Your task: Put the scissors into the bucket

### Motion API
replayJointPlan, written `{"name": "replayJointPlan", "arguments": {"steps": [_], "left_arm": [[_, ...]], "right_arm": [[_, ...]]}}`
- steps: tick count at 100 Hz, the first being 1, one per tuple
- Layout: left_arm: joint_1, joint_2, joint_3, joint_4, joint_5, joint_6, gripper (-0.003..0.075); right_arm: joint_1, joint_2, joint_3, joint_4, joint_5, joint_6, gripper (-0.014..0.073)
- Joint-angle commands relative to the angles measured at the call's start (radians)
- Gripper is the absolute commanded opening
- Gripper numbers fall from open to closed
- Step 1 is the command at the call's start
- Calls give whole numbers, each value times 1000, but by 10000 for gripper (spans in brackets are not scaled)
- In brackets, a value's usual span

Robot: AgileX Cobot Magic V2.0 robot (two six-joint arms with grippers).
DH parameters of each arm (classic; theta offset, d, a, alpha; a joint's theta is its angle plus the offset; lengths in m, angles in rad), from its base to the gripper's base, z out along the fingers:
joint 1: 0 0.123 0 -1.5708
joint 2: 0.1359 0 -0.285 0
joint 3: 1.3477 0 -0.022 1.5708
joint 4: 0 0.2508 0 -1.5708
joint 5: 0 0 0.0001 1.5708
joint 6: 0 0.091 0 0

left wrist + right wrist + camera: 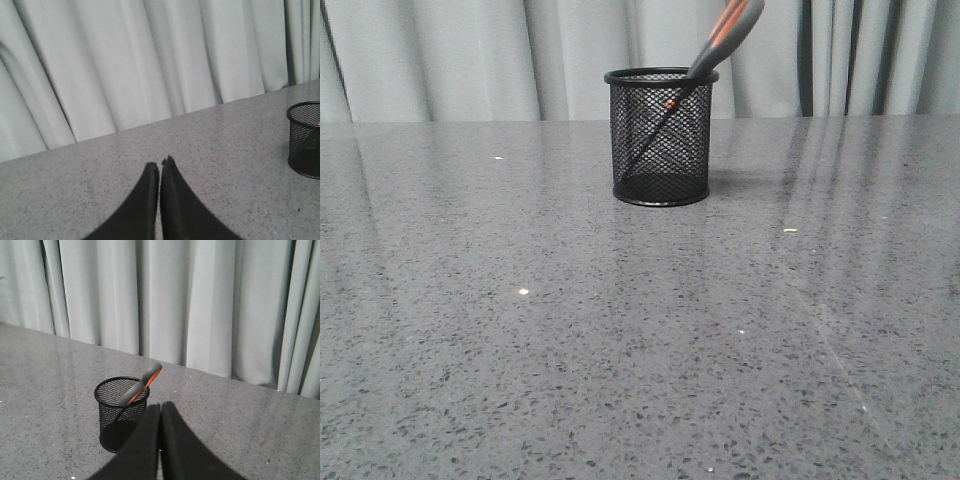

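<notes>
The black wire-mesh bucket [660, 138] stands upright on the grey table, far centre in the front view. The scissors [725, 37] stand inside it, blades down, the grey and orange handles leaning out over the rim to the right. The bucket [120, 413] and scissors handle [141, 384] also show in the right wrist view, just beyond my right gripper [160, 406], which is shut and empty. My left gripper [160, 164] is shut and empty over bare table; the bucket [305, 138] sits at that view's edge. Neither gripper shows in the front view.
Grey speckled table [620, 350] runs to a pale curtain [470, 55] at the back. Nothing else stands on the table in these views.
</notes>
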Motion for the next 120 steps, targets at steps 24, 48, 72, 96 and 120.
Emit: {"name": "replayJointPlan", "arguments": {"steps": [24, 48, 72, 96, 120], "left_arm": [[3, -263, 216, -139, -94, -2, -20], [3, -286, 224, -139, -88, -2, -20], [3, -286, 224, -139, -90, -2, -20], [3, -286, 224, -139, -90, -2, -20], [3, -286, 228, -125, -98, -2, -20]], "right_arm": [[-5, -183, 208, -7, -136, -1, -45], [-5, -185, 231, -5, -128, -1, -45], [-5, -185, 231, -5, -128, -1, -46], [-5, -185, 231, -5, -128, -1, -46], [-5, -185, 231, -5, -128, -1, -46]]}}
